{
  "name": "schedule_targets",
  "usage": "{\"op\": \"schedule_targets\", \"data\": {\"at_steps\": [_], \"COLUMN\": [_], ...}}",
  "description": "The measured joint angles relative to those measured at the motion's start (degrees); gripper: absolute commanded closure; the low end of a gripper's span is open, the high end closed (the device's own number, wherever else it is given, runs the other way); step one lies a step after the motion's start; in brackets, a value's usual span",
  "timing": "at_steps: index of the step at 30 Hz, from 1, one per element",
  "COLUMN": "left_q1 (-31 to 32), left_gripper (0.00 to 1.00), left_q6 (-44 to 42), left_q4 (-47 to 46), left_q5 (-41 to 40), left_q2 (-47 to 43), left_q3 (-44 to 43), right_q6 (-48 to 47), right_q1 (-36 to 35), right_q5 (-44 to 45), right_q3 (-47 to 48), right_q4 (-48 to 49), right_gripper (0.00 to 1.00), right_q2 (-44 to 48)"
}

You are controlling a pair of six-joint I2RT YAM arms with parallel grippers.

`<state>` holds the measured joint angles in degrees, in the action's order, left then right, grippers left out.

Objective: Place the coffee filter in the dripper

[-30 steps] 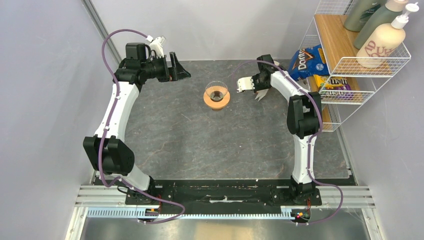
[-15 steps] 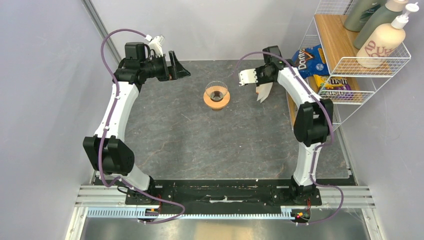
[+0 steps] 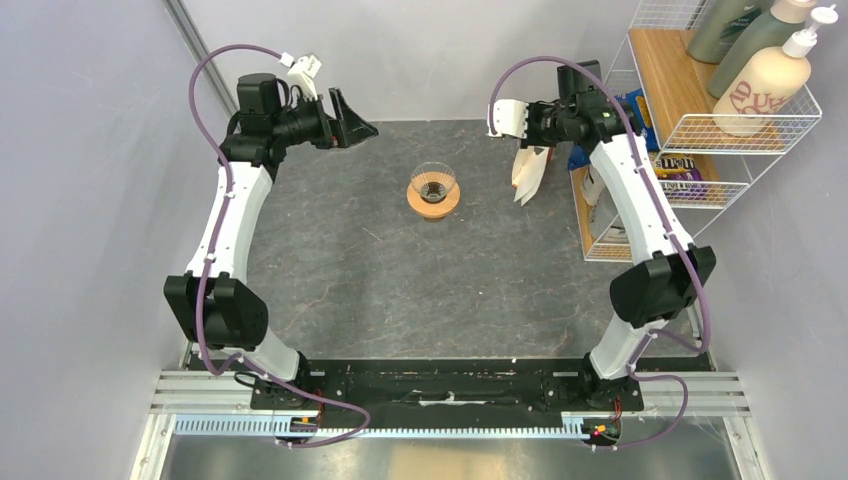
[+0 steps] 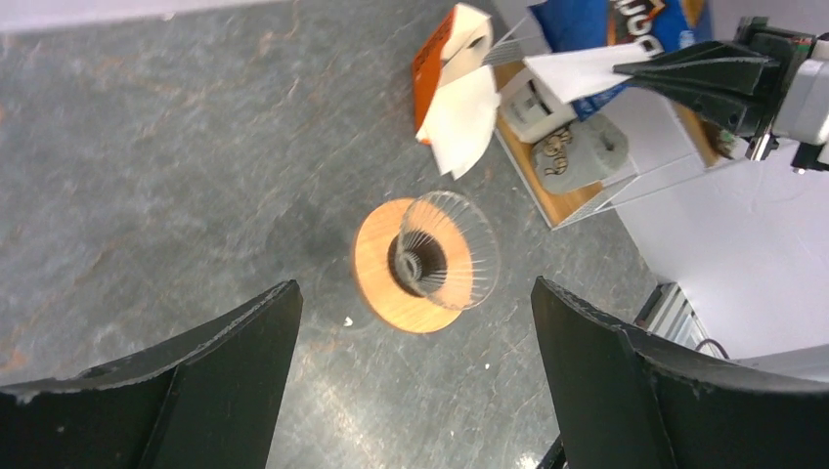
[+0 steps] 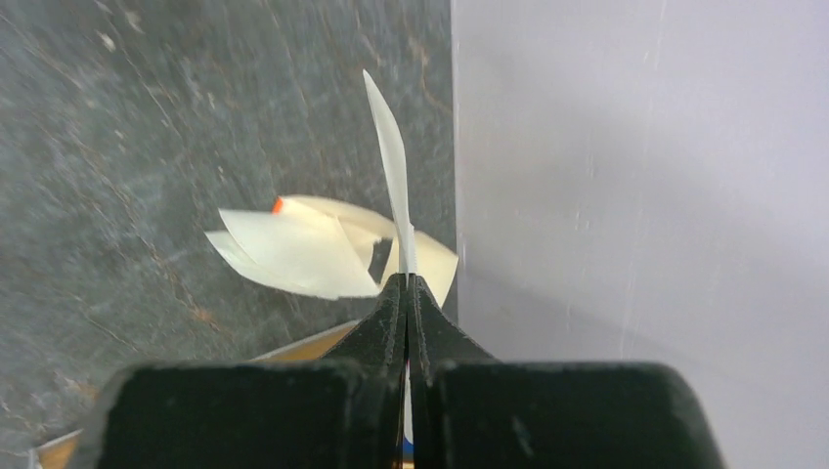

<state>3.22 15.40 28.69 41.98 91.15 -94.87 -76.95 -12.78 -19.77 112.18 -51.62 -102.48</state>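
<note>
The dripper (image 3: 434, 190), a clear glass cone on an orange-tan wooden ring, stands upright at the middle back of the table; it also shows in the left wrist view (image 4: 430, 264). My right gripper (image 3: 545, 120) is shut on a white coffee filter (image 3: 508, 116) and holds it in the air, behind and to the right of the dripper. The right wrist view shows the filter edge-on (image 5: 394, 166) in the shut gripper (image 5: 408, 283). My left gripper (image 3: 352, 125) is open and empty, raised to the left of the dripper, which it frames (image 4: 415, 288).
An orange pack of spare white filters (image 3: 528, 172) leans by the shelf, below the held filter. A wire shelf (image 3: 700, 130) at the right holds bottles (image 3: 765, 80), a Doritos bag (image 3: 612, 118) and an M&M's bag (image 3: 672, 172). Walls close the back and sides.
My right gripper has risen and drawn back with the filter, away from the dripper, uncovering the filter pack. My left gripper has shifted slightly back.
</note>
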Motion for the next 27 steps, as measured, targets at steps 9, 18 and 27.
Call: {"op": "schedule_targets", "data": {"at_steps": [9,18,27], "left_q1": [5.0,19.6,25.1], "left_gripper": [0.05,0.05,0.12], "left_q6": [-6.3,-22.7,-32.6], "left_q4": [-0.1,5.0,5.6], "left_q5": [9.8,9.7,4.1], "left_q2": [-0.2,-9.0,-11.6], "left_q3": [-5.2,3.2,4.5], "right_q6": [2.7,12.7,18.1], "right_q1": [-6.1,-12.6,-16.3], "right_q5": [-14.9,-20.5,-20.9], "right_q3": [1.5,5.9,6.4], "right_q4": [-10.7,-18.7,-22.4], "right_gripper": [1.0,1.0,1.0], "right_q2": [8.8,9.9,9.7]}}
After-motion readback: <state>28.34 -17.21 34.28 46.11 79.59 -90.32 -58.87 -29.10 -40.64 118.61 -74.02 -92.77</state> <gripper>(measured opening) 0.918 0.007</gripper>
